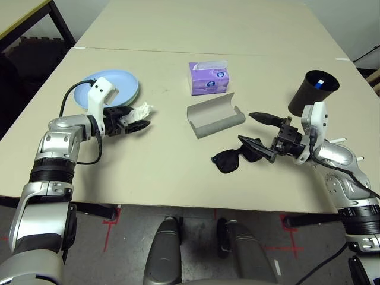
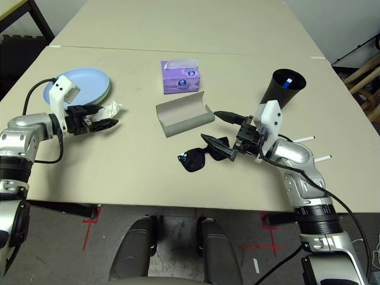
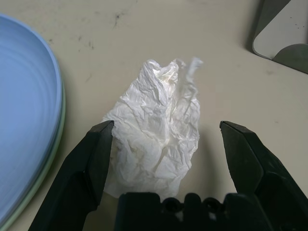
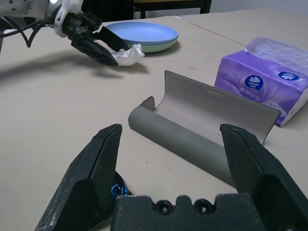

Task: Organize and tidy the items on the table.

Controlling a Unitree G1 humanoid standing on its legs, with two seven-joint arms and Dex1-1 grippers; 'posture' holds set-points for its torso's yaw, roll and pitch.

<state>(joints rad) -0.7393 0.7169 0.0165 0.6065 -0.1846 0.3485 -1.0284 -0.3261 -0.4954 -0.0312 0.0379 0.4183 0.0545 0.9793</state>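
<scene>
A crumpled white tissue (image 3: 161,130) lies on the beige table (image 1: 178,196) beside the stacked plates (image 1: 119,86), light blue on pale green. My left gripper (image 1: 139,119) is open, one finger on each side of the tissue, not closed on it. The grey glasses case (image 1: 215,114) lies open at the table's middle. Black sunglasses (image 1: 228,160) rest in front of it. My right gripper (image 1: 255,130) is open just right of the sunglasses, its lower finger at their right end, pointing toward the case (image 4: 202,125).
A purple tissue box (image 1: 208,77) stands behind the case. A black cup (image 1: 312,92) holding a small blue and white item stands at the right, behind my right wrist. A second table adjoins the far edge.
</scene>
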